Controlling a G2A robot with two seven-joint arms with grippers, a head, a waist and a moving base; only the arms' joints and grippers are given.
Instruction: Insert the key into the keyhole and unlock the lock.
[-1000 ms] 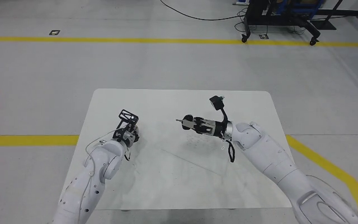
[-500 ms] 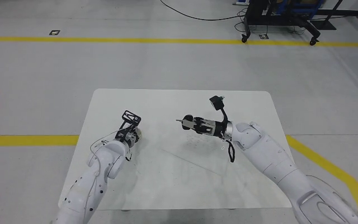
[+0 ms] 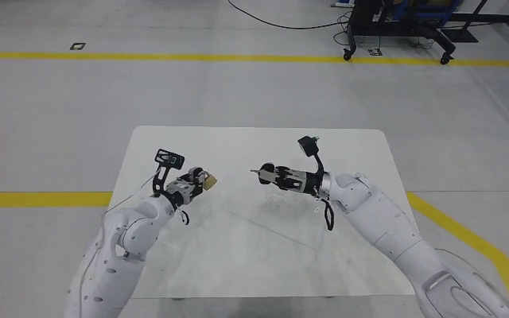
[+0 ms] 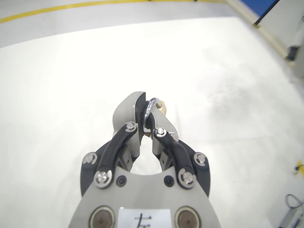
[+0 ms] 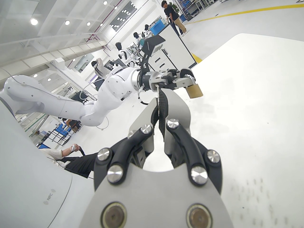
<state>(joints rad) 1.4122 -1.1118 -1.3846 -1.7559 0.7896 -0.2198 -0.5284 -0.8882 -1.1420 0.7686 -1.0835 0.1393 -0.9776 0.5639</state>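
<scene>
**Key and lock nose to nose, with a gap to close**

Your left claw (image 4: 147, 112) is pinching the padlock (image 5: 194, 91) by its steel shackle (image 4: 149, 107), jaws shut tight on the loop. The brass body is sticking out just beyond the claw's tips, hanging above the table (image 3: 262, 254) and tipping a little downward. Your right claw (image 5: 161, 103) is clamping the key (image 3: 255, 170) by its head, so the thin blade is jutting straight out past the tips.

Looking out from the right claw, the padlock is lying ahead, apart from the blade tip with open air between them. The key's long axis is running along the claw's own pointing line, toward the left claw. The padlock's long axis is running from the shackle outward, away from the left claw's tips and roughly back toward the key. They are not lining up exactly: in the top view the brass body is sitting slightly to the robot's side of the blade's line.

The keyhole is too small to make out. From the way the body is hanging, I am judging it to be on the end face farthest from the left claw. Both claws are standing about equally far from the gap, so either arm could be closing it. The right one, carrying the slim blade, is looking like the better mover while the left is steadying the lock.
</scene>
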